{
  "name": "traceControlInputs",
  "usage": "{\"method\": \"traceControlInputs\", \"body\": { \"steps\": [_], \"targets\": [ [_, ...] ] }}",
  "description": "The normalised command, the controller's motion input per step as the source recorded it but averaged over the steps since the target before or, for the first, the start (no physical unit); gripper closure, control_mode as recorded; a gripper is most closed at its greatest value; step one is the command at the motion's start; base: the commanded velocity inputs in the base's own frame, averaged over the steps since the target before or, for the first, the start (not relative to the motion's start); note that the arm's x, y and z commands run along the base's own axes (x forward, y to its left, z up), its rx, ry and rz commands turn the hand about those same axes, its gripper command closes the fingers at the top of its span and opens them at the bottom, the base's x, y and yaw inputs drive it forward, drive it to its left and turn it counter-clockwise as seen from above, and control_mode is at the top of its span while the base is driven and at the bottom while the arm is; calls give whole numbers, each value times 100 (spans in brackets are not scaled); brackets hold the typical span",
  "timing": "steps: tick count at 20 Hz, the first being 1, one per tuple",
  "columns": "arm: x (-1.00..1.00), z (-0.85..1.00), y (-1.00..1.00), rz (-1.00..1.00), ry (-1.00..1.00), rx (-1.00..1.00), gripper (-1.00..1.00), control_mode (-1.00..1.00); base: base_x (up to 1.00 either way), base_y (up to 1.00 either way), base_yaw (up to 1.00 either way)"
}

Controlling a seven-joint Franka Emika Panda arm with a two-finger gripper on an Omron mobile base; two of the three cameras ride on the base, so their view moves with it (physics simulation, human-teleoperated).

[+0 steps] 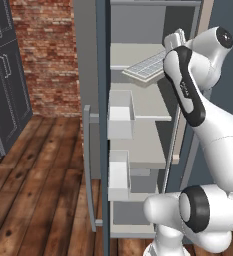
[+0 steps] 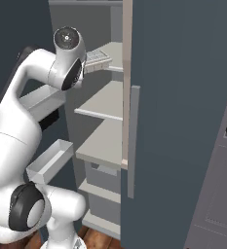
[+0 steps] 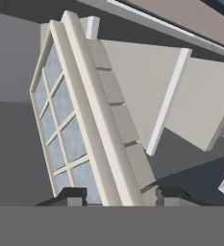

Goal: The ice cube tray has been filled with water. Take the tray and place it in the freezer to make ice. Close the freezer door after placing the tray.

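Observation:
The ice cube tray (image 1: pixel 145 67) (image 2: pixel 96 61) is a pale grid of square cells, held over an upper shelf (image 1: pixel 133 52) inside the open freezer (image 1: pixel 148 102). Its near end overhangs the shelf's front edge. In the hand view the tray (image 3: pixel 80 125) runs up from between the fingertips (image 3: pixel 72 198), with my gripper (image 3: pixel 118 196) shut on its near rim. Whether the tray rests on the shelf I cannot tell. The freezer door (image 1: pixel 102 125) stands wide open to the left, edge-on, with its grey handle (image 1: pixel 88 165) on the outer side.
White door bins (image 1: pixel 120 115) (image 2: pixel 49 160) hang on the open door close to my arm. The shut slate-blue right door (image 2: pixel 183 97) with its handle (image 2: pixel 133 141) borders the compartment. Dark cabinets (image 1: pixel 3 75), a brick wall (image 1: pixel 48 55) and wooden floor (image 1: pixel 38 190) lie left.

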Motion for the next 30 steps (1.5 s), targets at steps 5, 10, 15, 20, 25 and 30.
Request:
{"method": "traceControlInputs", "body": {
  "steps": [5,10,15,20,25,30],
  "targets": [
    [22,0,-22,-2,0,1,100,-100,0,0,0],
    [25,0,-20,-3,0,1,100,-100,0,0,0],
    [41,0,-2,-7,0,0,100,-100,0,0,0],
    [34,0,0,-13,0,0,100,-100,0,0,0],
    [27,0,0,-11,0,0,100,-100,0,0,0],
    [41,0,0,-9,0,0,100,-100,0,0,0]
  ]
}}
